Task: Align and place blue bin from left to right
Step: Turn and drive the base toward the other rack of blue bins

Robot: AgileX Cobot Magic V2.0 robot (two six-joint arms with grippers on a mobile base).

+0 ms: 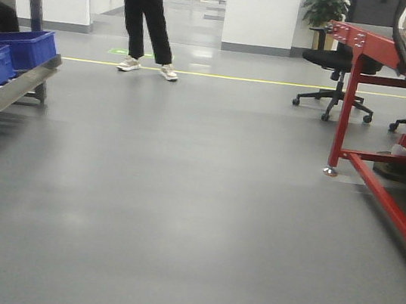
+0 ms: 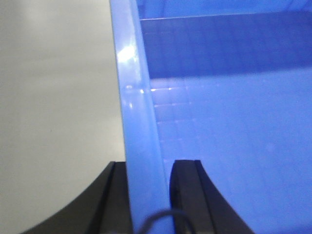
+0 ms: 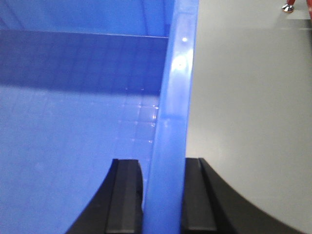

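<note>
- The blue bin (image 2: 132, 87) is held by its two opposite rims, with grey floor (image 2: 53, 107) showing outside its walls.
- The left gripper (image 2: 146, 168) is closed on one rim, one finger inside the bin and one outside.
- The right gripper (image 3: 163, 163) clamps the opposite rim the same way.

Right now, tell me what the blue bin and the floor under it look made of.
The blue bin: looks like moulded plastic, glossy; its rim throws bright highlights and the bottom shows a moulded grid. The floor: probably smooth vinyl or coated concrete, semi-gloss grey; it mirrors lights softly, seamless.
</note>
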